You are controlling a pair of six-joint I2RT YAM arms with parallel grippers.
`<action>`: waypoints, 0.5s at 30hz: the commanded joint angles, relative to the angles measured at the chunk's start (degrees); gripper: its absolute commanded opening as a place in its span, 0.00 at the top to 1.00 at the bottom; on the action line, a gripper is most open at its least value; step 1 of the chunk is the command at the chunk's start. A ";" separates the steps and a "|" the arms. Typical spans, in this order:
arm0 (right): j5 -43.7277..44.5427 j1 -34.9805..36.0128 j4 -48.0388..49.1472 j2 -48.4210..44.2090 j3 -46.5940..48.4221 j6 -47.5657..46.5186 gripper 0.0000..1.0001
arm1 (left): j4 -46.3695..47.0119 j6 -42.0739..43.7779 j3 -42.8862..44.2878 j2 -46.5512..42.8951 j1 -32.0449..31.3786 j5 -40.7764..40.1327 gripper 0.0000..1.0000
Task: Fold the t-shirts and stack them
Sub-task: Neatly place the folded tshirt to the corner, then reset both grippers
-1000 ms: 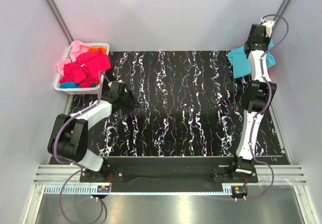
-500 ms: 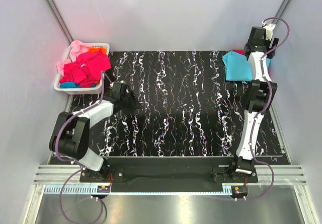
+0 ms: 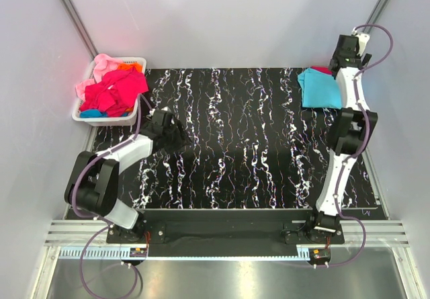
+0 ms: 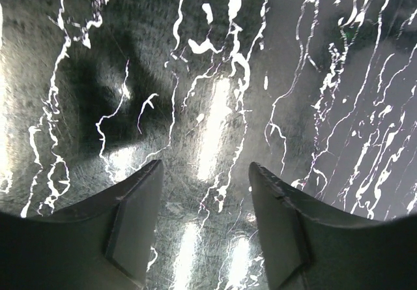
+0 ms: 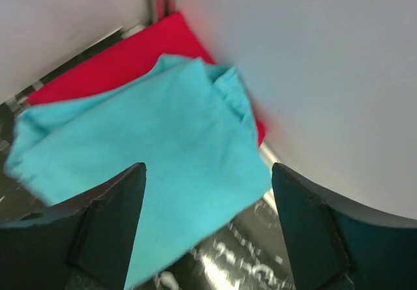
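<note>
A folded turquoise t-shirt (image 3: 320,88) lies at the far right corner of the black, white-veined worktop (image 3: 248,151), resting on top of a crimson red t-shirt (image 5: 130,58) whose edge shows along the turquoise one's far side, close to the wall. Above this pair hang the right jaws, spread wide and holding nothing, their two dark fingers framing the turquoise cloth in the right wrist view without touching it; the right arm (image 3: 346,131) reaches up along the worktop's right edge. At the far left corner, a white slotted basket (image 3: 79,114) holds a loose heap of unfolded shirts: a magenta-red t-shirt (image 3: 114,91) on top, a pink t-shirt (image 3: 101,67) spilling over the far rim, an orange t-shirt (image 3: 124,64) and a blue t-shirt (image 3: 94,113) just peeking out. The left arm (image 3: 127,150) bends low just in front of the basket, the left jaws parted and empty over bare worktop.
</note>
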 commanded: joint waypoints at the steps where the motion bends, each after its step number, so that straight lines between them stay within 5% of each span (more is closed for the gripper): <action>1: -14.84 0.96 -2.21 -12.95 -8.83 8.68 0.20 | 2.23 1.94 0.72 -3.79 -0.70 -3.32 0.36; 4: -13.86 6.99 -0.89 -19.54 -18.94 7.39 0.21 | 1.97 2.65 0.99 -4.67 -1.14 -3.58 0.32; 5: -12.80 9.03 -0.02 -22.43 -21.42 6.41 0.09 | 1.53 3.00 1.07 -5.02 -1.49 -3.67 0.31; 7: -8.32 15.45 0.08 -24.73 -27.49 4.47 0.01 | 0.92 3.26 1.25 -5.98 -1.84 -4.63 0.29; 10: -8.29 20.11 0.60 -30.26 -35.64 5.43 0.00 | -0.84 4.05 1.34 -7.91 -2.46 -6.04 0.22; 12: -9.70 23.89 0.87 -34.92 -39.27 6.57 0.00 | -2.33 5.02 1.34 -8.97 -2.99 -8.75 0.05; 15: -11.63 27.59 1.22 -41.51 -46.30 9.81 0.00 | -4.01 5.37 0.81 -11.69 -3.43 -10.87 0.01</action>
